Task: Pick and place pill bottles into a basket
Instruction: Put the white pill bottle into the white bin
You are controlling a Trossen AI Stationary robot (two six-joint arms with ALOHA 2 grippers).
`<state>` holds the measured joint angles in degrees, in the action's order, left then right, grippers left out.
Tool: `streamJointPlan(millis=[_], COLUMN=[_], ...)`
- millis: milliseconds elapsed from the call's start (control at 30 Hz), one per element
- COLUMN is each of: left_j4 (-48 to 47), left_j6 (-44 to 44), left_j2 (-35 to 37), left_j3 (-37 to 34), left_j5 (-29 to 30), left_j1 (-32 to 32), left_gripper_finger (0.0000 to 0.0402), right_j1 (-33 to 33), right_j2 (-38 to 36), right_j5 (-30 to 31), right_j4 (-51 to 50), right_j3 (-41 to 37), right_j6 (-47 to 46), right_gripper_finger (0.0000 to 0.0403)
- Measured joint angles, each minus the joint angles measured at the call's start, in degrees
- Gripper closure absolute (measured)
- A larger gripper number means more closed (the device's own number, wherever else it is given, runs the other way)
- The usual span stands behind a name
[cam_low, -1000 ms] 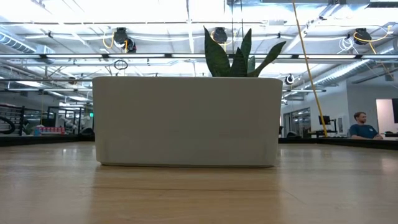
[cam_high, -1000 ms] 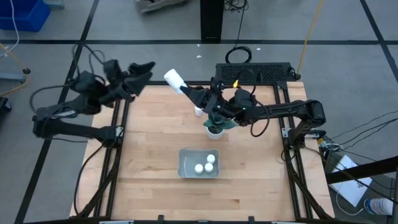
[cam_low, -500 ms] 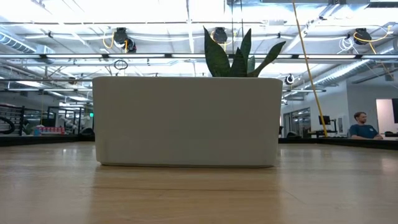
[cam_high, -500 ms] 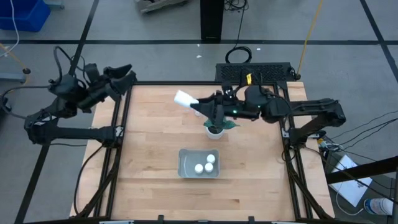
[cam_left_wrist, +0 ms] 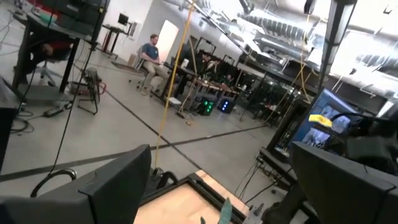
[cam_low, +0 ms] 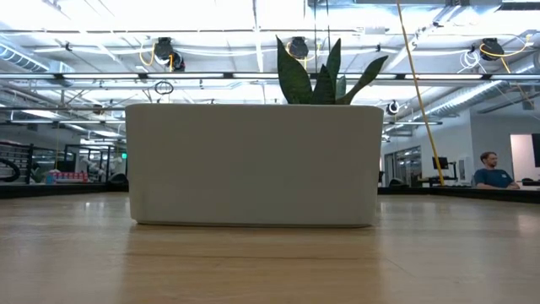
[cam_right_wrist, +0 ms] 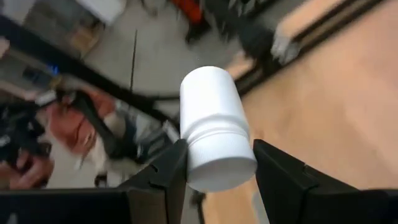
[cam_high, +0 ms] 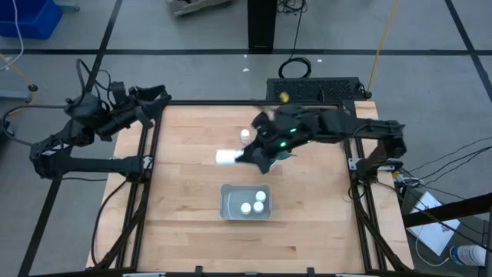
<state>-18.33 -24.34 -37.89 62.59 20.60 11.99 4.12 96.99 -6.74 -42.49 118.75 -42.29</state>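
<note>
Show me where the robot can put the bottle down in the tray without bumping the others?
The basket holds three pill bottles toward its right side, so its left half is bare. The right hand carries another bottle above bare wood. It is crowded by the plant and a standing bottle.

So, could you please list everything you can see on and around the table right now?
pill bottles: five visible, white; one in the right hand, three in the basket, one upright on the table by the plant
basket: one, grey-blue, table centre-front
potted plant: one, green leaves, behind the basket
table: one, light wood
person: one, seated in the room beyond
left hand: open, waiting at the table's far-left corner
right hand: shut on a bottle, above the table
</note>
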Motion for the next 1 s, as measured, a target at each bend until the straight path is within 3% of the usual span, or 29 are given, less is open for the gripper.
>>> streamJointPlan(millis=[167,367,567,833,1000], left_j4=[-1.9,-4.3,-6.9,-8.9,-10.5], left_j6=[-0.2,-1.3,-1.5,-1.6,-1.2], left_j2=[0.0,0.0,0.0,-0.5,-1.2], left_j3=[0.0,0.0,0.0,0.0,0.0], left_j5=[0.0,-0.3,-1.2,-1.3,-1.7], left_j1=[0.0,0.0,-0.1,-0.1,-0.1], left_gripper_finger=[0.0011,0.0011,0.0011,0.0011,0.0011], right_j1=[0.0,-0.3,-0.7,-0.7,-0.7], right_j2=[7.1,13.2,18.7,25.5,28.1], right_j5=[-8.7,-14.3,-14.2,-13.9,-10.6], right_j4=[-8.6,-20.3,-31.8,-35.8,-36.7], right_j3=[4.7,8.1,8.0,8.0,8.0], right_j6=[-0.5,-1.2,-1.6,-1.6,-0.7], right_gripper_finger=[0.0255,0.0255,0.0255,0.0255,0.0255])
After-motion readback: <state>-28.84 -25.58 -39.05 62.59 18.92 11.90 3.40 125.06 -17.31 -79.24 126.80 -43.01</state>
